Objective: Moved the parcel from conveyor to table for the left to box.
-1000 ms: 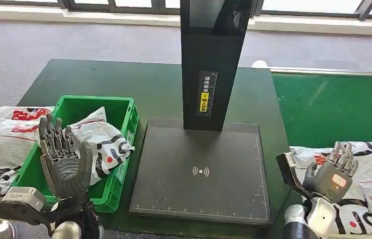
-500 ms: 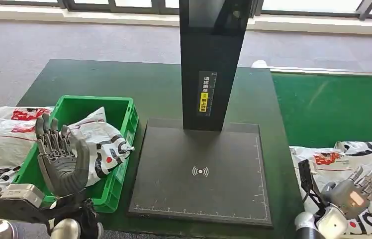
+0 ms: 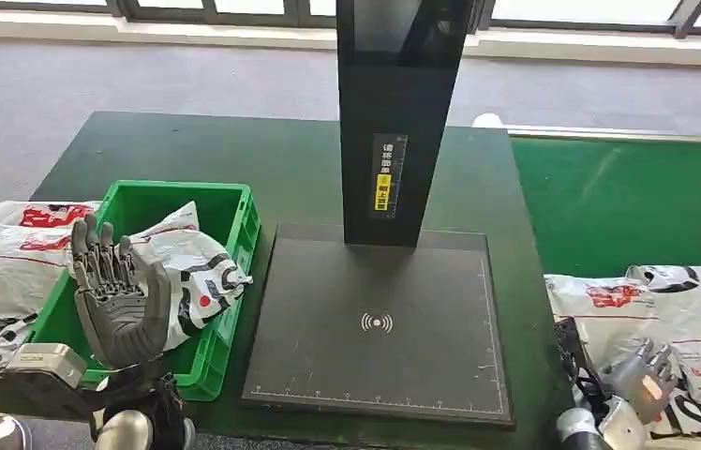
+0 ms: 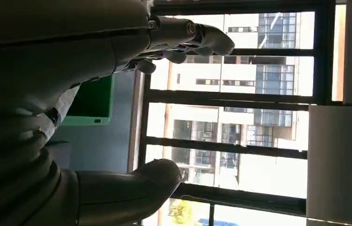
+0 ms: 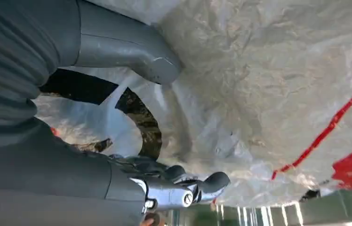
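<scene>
Crate [image 3: 240,217] w/ parcel [image 3: 199,267] inside, left hand [image 3: 118,300] spread empty, right hand [image 3: 645,377] unclear.

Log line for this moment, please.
left robot hand: open, raised before green crate | right robot hand: open over parcel | scanner plate: bare

Crate [image 3: 231,211] left of scanner base [image 3: 380,323], parcel [image 3: 192,267] in crate, parcels [image 3: 684,309] on conveyor [image 3: 628,197] right.

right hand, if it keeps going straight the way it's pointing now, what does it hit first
Most likely the white parcel with red print: the right hand hangs open right above its crinkled surface, thumb and fingers spread toward it. Contact cannot be told.
</scene>
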Tool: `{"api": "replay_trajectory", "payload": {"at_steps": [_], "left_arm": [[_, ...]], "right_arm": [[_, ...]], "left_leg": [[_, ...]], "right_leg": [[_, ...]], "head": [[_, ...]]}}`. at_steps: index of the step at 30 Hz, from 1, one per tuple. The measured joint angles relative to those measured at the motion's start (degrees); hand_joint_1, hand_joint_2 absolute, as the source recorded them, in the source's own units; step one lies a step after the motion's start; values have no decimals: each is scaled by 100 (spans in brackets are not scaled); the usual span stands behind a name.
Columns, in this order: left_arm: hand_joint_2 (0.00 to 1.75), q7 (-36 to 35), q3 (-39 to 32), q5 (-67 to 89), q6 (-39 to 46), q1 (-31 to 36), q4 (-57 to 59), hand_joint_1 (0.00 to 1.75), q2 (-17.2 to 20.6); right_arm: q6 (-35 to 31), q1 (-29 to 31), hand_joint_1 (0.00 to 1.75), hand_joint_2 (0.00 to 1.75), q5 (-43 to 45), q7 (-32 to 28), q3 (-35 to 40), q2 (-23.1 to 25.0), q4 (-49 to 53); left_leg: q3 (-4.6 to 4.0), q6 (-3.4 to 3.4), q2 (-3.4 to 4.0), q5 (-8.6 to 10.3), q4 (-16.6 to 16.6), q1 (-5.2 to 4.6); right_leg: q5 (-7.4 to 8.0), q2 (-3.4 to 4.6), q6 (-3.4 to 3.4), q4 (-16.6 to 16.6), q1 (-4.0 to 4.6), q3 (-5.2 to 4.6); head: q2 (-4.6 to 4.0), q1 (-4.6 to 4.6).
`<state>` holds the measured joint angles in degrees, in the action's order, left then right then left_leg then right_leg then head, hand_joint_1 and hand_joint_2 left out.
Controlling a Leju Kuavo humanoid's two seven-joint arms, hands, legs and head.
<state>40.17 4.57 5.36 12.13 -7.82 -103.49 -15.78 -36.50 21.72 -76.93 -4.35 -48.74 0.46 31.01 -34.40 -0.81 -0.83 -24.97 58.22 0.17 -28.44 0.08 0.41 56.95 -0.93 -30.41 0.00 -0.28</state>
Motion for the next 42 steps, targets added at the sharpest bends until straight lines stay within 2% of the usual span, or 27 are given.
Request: {"api": "replay_trajectory", "payload": {"at_steps": [8,9,16,34,37,40,42], "left_arm": [[175,0,2,11,0,3,20,0,0],[175,0,0,11,0,3,20,0,0],[175,0,0,13,0,3,26,0,0],[175,0,0,17,50,3,28,0,4],[175,0,0,20,66,2,28,0,4],[175,0,0,22,109,2,26,0,4],[175,0,0,31,131,2,26,0,4]], "right_arm": [[197,174,0,175,177,-181,-70,-157,-470],[227,189,175,175,186,-192,-76,-166,-502],[411,254,175,175,168,-194,-131,-203,-658],[352,340,175,175,308,-409,-140,-258,-730],[222,333,175,175,464,-691,-146,-258,-732],[-98,315,175,175,791,-1433,-159,-247,-717],[-282,245,175,175,573,-1495,-159,-169,-519]], "left_leg": [[10,2,17,-1,0,1],[11,2,19,-1,0,1],[23,3,27,-1,2,1],[24,7,24,1,5,1],[22,7,21,1,4,1],[19,6,22,1,4,0],[14,6,21,1,4,0]], "right_leg": [[6,12,5,-2,1,5],[7,12,5,-2,1,6],[13,15,9,-4,0,16],[15,15,11,-5,1,20],[14,14,10,-4,1,20],[14,14,9,-4,1,20],[14,14,9,-2,1,20]], "head": [[0,2],[-2,0],[-2,0],[-2,0],[0,0],[0,0],[-2,0]]}}
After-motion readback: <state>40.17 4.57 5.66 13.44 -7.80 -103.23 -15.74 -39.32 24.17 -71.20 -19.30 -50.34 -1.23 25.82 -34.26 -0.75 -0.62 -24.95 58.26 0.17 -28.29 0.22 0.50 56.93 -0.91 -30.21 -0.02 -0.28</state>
